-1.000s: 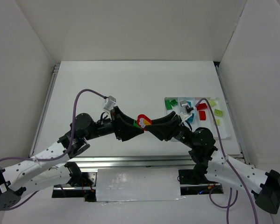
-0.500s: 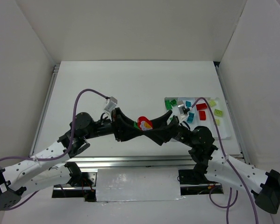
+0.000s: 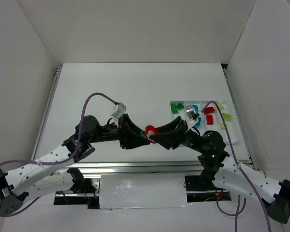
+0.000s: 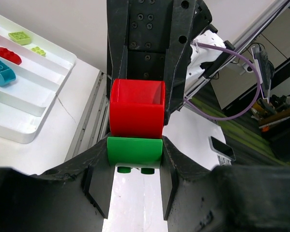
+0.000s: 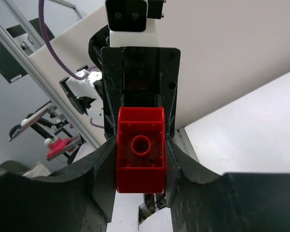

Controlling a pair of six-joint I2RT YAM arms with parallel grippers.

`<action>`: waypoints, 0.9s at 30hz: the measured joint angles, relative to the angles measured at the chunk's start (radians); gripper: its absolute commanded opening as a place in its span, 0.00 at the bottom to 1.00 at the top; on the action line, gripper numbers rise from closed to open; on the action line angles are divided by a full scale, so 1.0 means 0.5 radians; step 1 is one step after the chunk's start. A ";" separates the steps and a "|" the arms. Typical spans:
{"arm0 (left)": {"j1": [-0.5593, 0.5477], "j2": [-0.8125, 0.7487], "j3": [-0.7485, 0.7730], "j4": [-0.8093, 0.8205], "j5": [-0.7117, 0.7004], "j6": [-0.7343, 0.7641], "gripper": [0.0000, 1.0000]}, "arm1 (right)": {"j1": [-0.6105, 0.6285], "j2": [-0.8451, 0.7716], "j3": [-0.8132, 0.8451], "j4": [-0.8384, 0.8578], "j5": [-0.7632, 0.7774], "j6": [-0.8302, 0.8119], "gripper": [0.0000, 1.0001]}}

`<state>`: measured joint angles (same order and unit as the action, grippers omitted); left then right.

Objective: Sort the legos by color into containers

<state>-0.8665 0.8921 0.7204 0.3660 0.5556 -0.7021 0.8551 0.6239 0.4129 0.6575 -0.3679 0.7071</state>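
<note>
Above the table's near middle my two grippers meet tip to tip. My left gripper (image 3: 143, 133) (image 4: 135, 153) is shut on a green lego (image 4: 135, 150), its studs facing the left wrist camera. A red lego (image 3: 151, 130) (image 4: 136, 108) (image 5: 140, 150) sits flush against the green one, and my right gripper (image 3: 155, 137) (image 5: 140, 157) is shut on it, hollow underside towards its camera. The containers are one white tray (image 3: 235, 140) (image 4: 36, 128) at the right. It holds green (image 3: 177, 107), teal (image 3: 197, 123) (image 4: 2, 72), red (image 3: 208, 110) (image 4: 7, 54) and yellow-green legos (image 3: 226, 116) (image 4: 20, 35).
White walls enclose the table on three sides. A metal rail (image 3: 135, 166) runs along the near edge by the arm bases. A purple cable (image 3: 94, 99) loops over the left arm, another (image 3: 222, 121) arcs over the tray's near part.
The right fingers briefly let go and shut again on the red lego. The left fingers closed on the green one. The joined bricks shifted slightly nearer.
</note>
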 measured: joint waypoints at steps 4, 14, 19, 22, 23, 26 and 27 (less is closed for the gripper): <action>-0.001 0.000 0.000 -0.025 -0.007 0.024 0.00 | -0.003 -0.026 0.013 -0.075 0.018 -0.031 0.00; -0.002 -0.179 0.011 -0.327 -0.106 0.104 0.00 | -0.958 -0.150 0.153 -0.769 0.164 -0.262 0.00; -0.002 -0.294 0.015 -0.513 -0.274 0.146 0.00 | -1.395 0.237 0.373 -1.205 0.513 -0.252 0.00; -0.002 -0.298 0.063 -0.726 -0.439 0.166 0.00 | -1.713 0.619 0.517 -1.414 0.781 -0.159 0.00; -0.002 -0.298 0.078 -0.806 -0.498 0.185 0.00 | -1.804 0.771 0.557 -1.482 0.870 -0.122 0.00; -0.002 -0.304 0.100 -0.990 -0.625 0.201 0.00 | -1.967 1.071 0.623 -1.730 1.200 0.007 0.00; -0.002 -0.313 0.101 -1.033 -0.655 0.203 0.00 | -1.987 1.130 0.639 -1.816 1.292 0.044 0.00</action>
<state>-0.8673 0.7357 0.7708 -0.1505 0.2283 -0.6006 -0.1387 1.1889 0.7326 -0.2504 0.2779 0.7292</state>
